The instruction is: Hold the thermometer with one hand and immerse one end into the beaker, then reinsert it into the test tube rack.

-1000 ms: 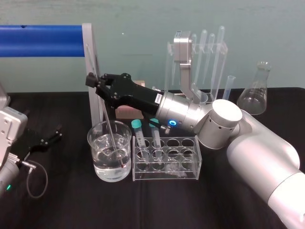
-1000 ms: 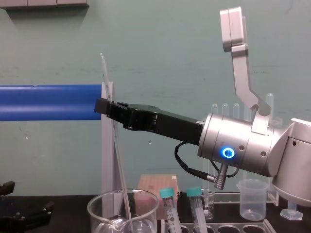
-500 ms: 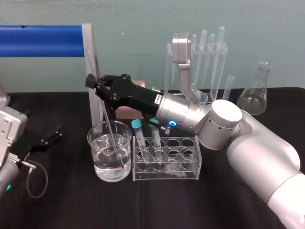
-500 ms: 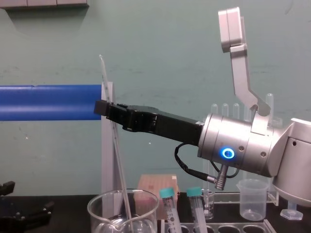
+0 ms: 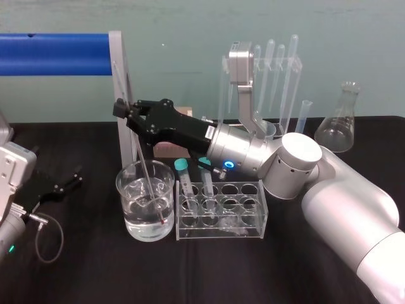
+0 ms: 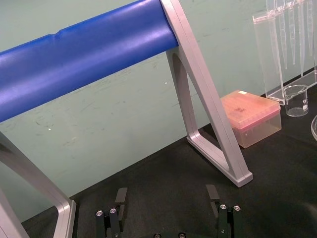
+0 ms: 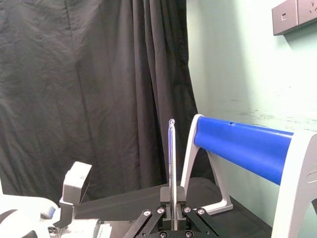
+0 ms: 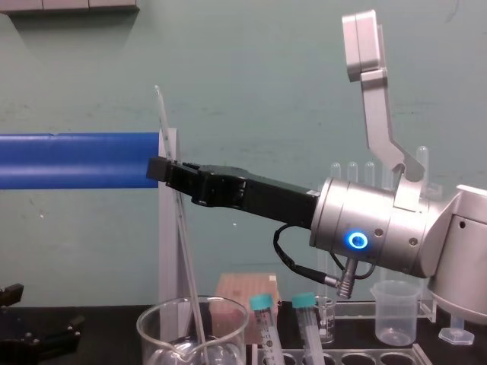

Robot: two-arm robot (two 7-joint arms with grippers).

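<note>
The thermometer [image 5: 140, 152], a long thin glass rod, leans steeply with its lower end under the water in the beaker [image 5: 134, 215]. Its top rises above my right gripper [image 5: 124, 111], which is shut on the rod's upper part above the beaker's left side. The same grip shows from the side, thermometer [image 8: 183, 251] in right gripper [image 8: 161, 172], and in the right wrist view, thermometer [image 7: 171, 158] upright between the jaws. The test tube rack [image 5: 250, 218] stands just right of the beaker with two teal-capped tubes [image 5: 183, 174] in it. My left gripper [image 6: 167, 196] is held open above the table at far left.
A blue bar on a grey frame [image 5: 57, 54] spans the back left, its leg close behind the thermometer. An acrylic pipette stand [image 5: 272, 69], a conical flask [image 5: 338, 126], a small plastic beaker [image 8: 396, 312] and a pink box [image 6: 252, 116] stand along the back.
My right gripper has stayed still, keeping the thermometer at the same depth in the beaker. The left arm has not moved.
</note>
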